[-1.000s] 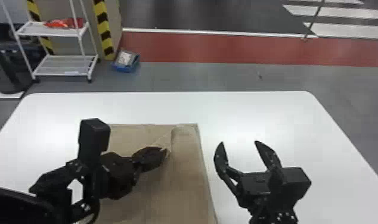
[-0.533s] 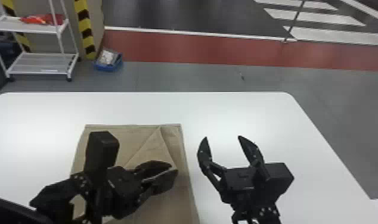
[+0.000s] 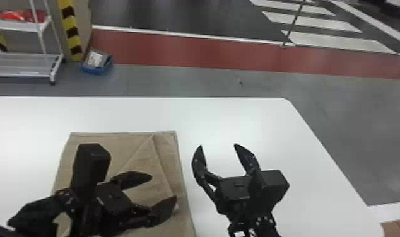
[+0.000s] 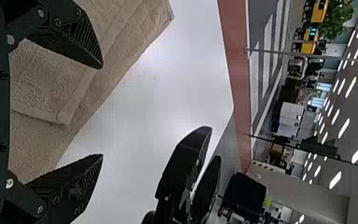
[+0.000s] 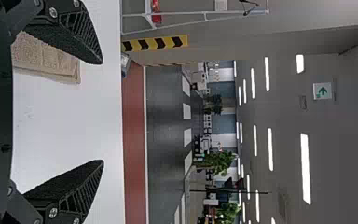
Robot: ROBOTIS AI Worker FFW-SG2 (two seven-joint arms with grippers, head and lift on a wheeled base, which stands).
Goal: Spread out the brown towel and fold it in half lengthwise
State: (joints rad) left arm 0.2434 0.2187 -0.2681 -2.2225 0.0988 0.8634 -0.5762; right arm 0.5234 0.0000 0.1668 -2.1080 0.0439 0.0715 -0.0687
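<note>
The brown towel (image 3: 136, 160) lies on the left part of the white table in the head view, with a loose layer folded over it near its right side. Above the towel is my left gripper (image 3: 164, 187), open with nothing between its fingers. In the left wrist view, the left gripper (image 4: 102, 112) stands apart over the towel (image 4: 46, 84), whose folded flap has a hemmed corner. To the right of the towel, my right gripper (image 3: 217, 146) is open over bare table. The right wrist view has the right gripper (image 5: 103, 112) wide open, with the towel (image 5: 46, 58) partly behind one finger.
The white table (image 3: 227, 119) stretches beyond and to the right of the towel. A brown object (image 3: 398, 228) is at the lower right corner. On the floor behind stand a white rack (image 3: 26, 64) and a blue box (image 3: 97, 63).
The left gripper has opened, letting go of the towel layer, which now lies flatter. The head view has swung, so the table and towel appear farther left. The right gripper remains open beside the towel.
</note>
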